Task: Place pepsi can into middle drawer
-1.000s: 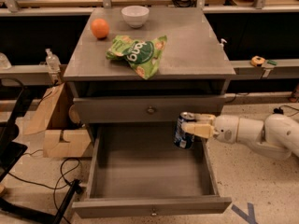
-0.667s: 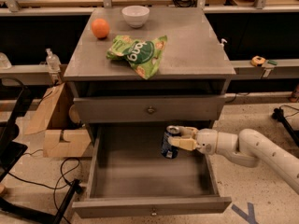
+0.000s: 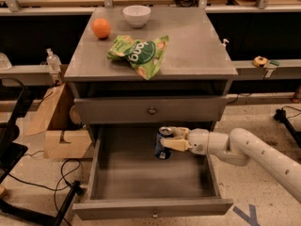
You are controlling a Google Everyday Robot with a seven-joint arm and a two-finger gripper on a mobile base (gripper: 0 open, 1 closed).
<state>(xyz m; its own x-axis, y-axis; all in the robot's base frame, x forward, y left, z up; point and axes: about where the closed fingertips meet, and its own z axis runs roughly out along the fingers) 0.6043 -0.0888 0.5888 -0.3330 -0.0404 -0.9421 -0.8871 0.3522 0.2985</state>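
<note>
1. A brown cardboard box [image 3: 59, 126] is seen on the floor, beyond the left edge of the square grey worktop [image 3: 197, 41].
2. A round orange fruit [image 3: 101, 28] is set near the worktop's far left corner.
3. A small white bowl [image 3: 137, 15] is placed at the far edge, just right of the orange and apart from it.
4. A crumpled green snack bag [image 3: 138, 54] is laid left of the worktop's centre, nearer the front edge than the fruit and the bowl.
5. Beneath the front edge, a grey upper drawer [image 3: 188, 109] with a round metal knob is shut. The wide grey middle drawer [image 3: 108, 173] below it is pulled out, with its plain box interior exposed.
6. The small dark-blue pepsi can [image 3: 162, 147] with a silver top is held slightly tilted inside the open middle drawer, toward its back and just right of centre. Whether the drawer floor is touched cannot be told.
7. The beige two-finger claw [image 3: 169, 139] is closed on the can from the right, so that the can is gripped between its fingers.
8. The white arm [image 3: 263, 157] is extended in from the lower right.
</note>
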